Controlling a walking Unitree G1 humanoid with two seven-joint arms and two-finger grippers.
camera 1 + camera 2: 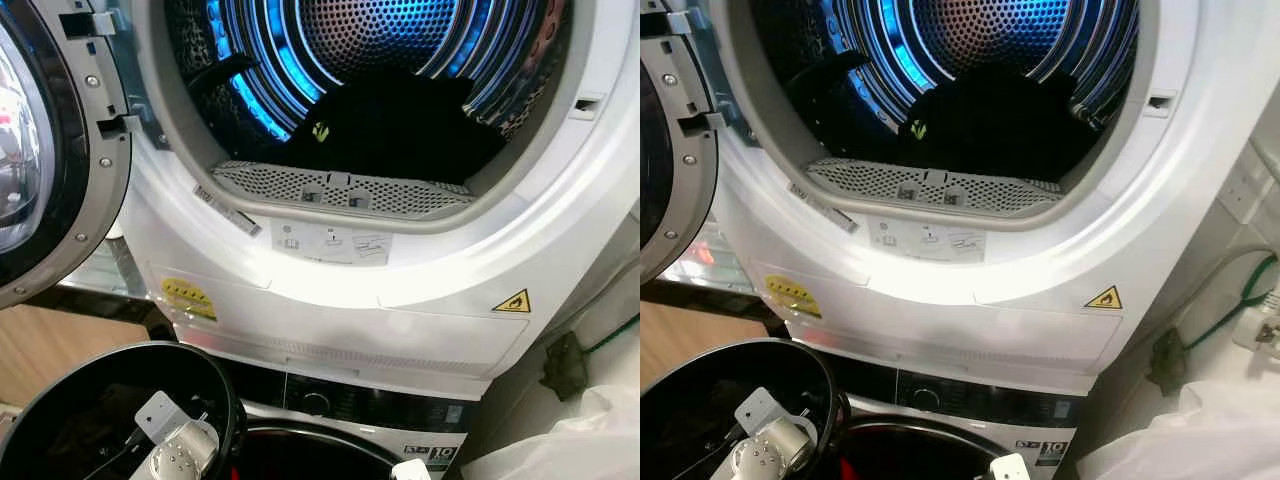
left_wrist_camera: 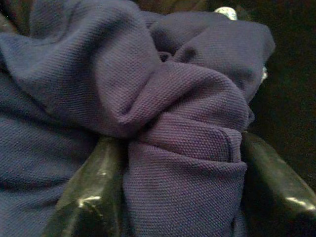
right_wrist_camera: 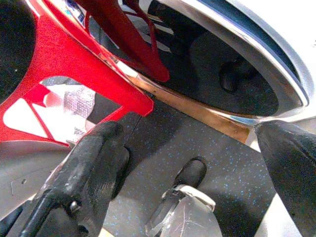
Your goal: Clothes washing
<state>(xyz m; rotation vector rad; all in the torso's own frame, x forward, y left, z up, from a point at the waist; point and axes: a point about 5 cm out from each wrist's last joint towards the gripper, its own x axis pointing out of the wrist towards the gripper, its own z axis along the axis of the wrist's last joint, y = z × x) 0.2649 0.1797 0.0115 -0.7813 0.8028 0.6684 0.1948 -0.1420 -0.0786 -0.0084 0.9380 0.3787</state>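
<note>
- A stacked laundry pair fills the corner: one dryer (image 1: 400, 290) on top with its door (image 1: 40, 150) swung wide to the robot's left, one washer (image 1: 350, 410) beneath it — two machines in all.
- The dryer drum (image 1: 350, 40) glows blue, and a dark heap of clothes (image 1: 390, 125) lies at its bottom, just behind the perforated lint filter (image 1: 340, 190); the open door leaves the mouth free for loading, by the look of it.
- Low on the robot's left, the left arm (image 1: 180, 450) reaches down into one round black basket (image 1: 225, 390) that sits in front of the washer.
- In the left wrist view, the left gripper (image 2: 180, 163) has its two black fingers (image 2: 94, 192) open on either side of a bunched fold of a purple knit garment (image 2: 148, 98) — one piece between them, probably for the lift up to the drum.
- The right gripper (image 3: 197, 163) hangs low over the dark speckled floor (image 3: 197, 143), its two fingers spread wide and holding nothing, near a red frame (image 3: 74, 64) and a chrome-rimmed door (image 3: 237, 64).
- Two yellow warning stickers mark the dryer front: one oblong (image 1: 188, 297), one triangular (image 1: 512, 302).
</note>
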